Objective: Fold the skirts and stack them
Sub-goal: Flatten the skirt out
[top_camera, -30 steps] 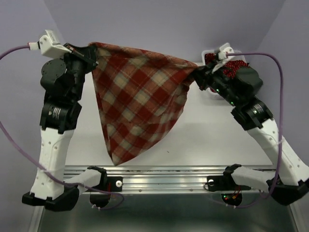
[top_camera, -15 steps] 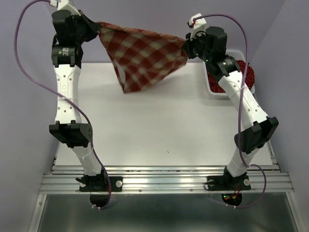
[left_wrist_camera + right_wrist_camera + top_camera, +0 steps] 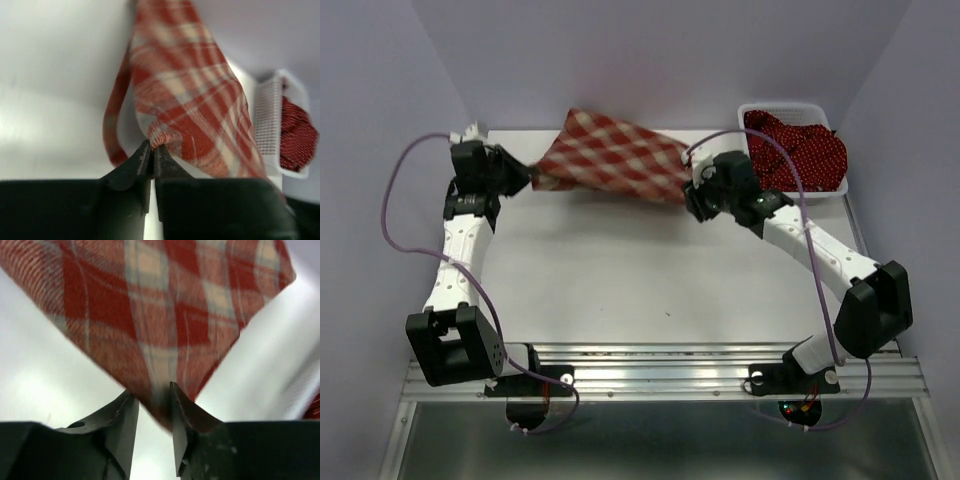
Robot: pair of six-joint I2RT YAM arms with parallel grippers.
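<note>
The red-and-cream checked skirt [image 3: 610,160] is stretched low over the far part of the table between my two grippers. My left gripper [image 3: 525,178] is shut on its left corner, with the pinched hem showing in the left wrist view [image 3: 152,147]. My right gripper [image 3: 688,190] is at its right corner. In the right wrist view [image 3: 151,392] its jaws stand apart, with the cloth [image 3: 150,305] lying loose between them against the right finger. The dark red dotted skirts [image 3: 795,150] lie bunched in the white basket [image 3: 790,107].
The white mesh basket stands at the far right corner of the white table [image 3: 640,280], just right of my right gripper, and also shows in the left wrist view [image 3: 270,120]. A metal rail [image 3: 660,365] runs along the near edge. Purple walls close the back and sides.
Both arms have come down from holding the checked skirt high and spread, bringing it low over the far table. The right jaws now stand parted.
</note>
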